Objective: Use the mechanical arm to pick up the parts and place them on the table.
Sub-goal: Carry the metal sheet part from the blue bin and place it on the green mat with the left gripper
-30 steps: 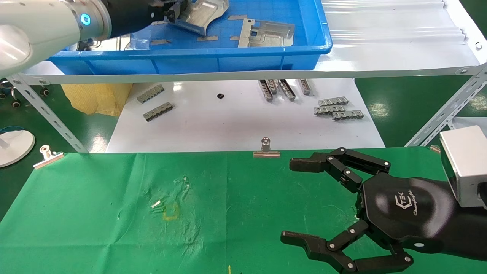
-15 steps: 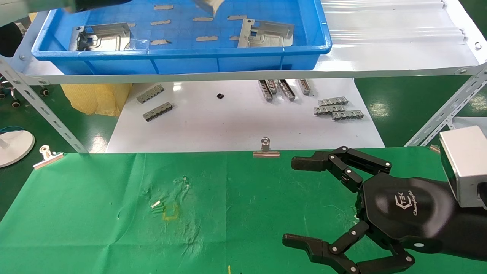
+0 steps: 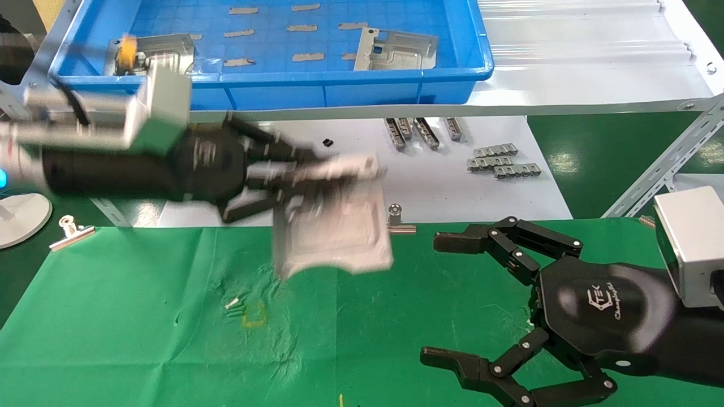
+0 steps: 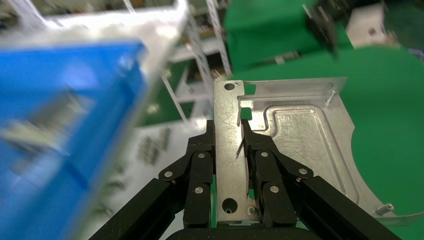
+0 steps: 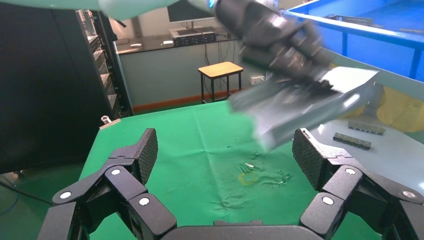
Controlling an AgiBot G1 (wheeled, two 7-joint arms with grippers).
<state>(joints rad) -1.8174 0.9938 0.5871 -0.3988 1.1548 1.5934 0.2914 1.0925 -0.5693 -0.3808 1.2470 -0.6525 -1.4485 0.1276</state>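
My left gripper [image 3: 334, 172] is shut on the flange of a shiny silver part [image 3: 339, 229]. It holds the part in the air above the far edge of the green table [image 3: 141, 322], with the plate hanging down from the fingers. The left wrist view shows both fingers [image 4: 200, 160] clamped on the holed flange of the part [image 4: 300, 135]. Two more parts [image 3: 396, 51] [image 3: 155, 53] lie in the blue bin [image 3: 339, 76]. My right gripper [image 3: 441, 299] rests open over the table's right side, nothing between its fingers [image 5: 145, 150]. The held part [image 5: 305, 107] appears ahead of it.
Grey toothed strips [image 3: 503, 159] [image 3: 229, 152] lie on the white board [image 3: 339, 186] beyond the table. Binder clips [image 3: 396, 221] [image 3: 70, 230] sit on the table's far edge. Slanted metal shelf struts [image 3: 662, 164] stand at both sides. Small flat tabs [image 3: 308, 56] lie in the bin.
The left arm has come out of the blue bin and swung down and back to the table's far edge, carrying the part. The right gripper has stayed put.
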